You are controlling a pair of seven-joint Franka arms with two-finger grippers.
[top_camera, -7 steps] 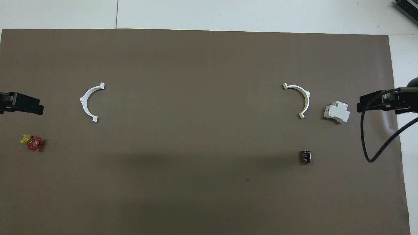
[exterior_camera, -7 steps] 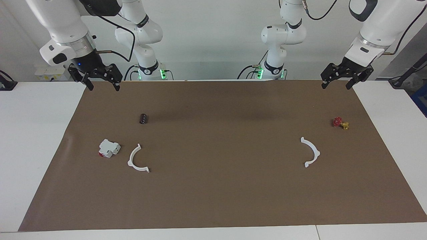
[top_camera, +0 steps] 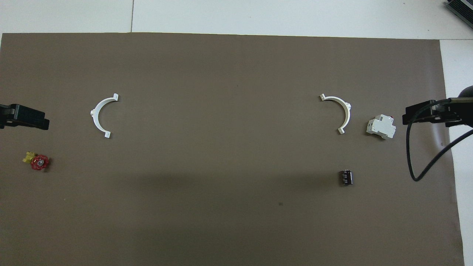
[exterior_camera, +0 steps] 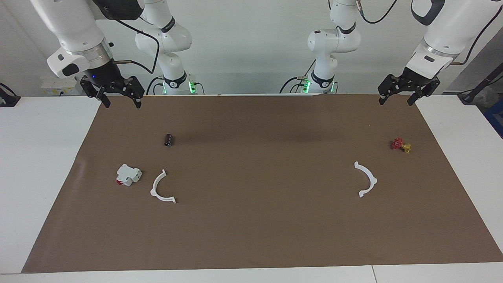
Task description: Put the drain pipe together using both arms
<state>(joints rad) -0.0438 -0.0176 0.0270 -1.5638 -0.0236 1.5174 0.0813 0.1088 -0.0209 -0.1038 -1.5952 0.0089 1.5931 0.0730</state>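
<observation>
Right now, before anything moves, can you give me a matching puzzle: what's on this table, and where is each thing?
Things:
1. white block
2. dark cylinder
3. red-and-yellow valve
4. left tool

Places:
a. raised and open over the brown mat
b. beside the right-end half-ring
c. at the right arm's end, nearer to the robots than the white block
d. nearer to the robots than the left-end half-ring

Pairs: 1-b, 2-c, 3-d, 4-a

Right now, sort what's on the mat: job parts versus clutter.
Job parts:
- half-ring by the white block
- half-ring by the red valve

Clutter:
- white block with red end
- dark cylinder
- red-and-yellow valve
</observation>
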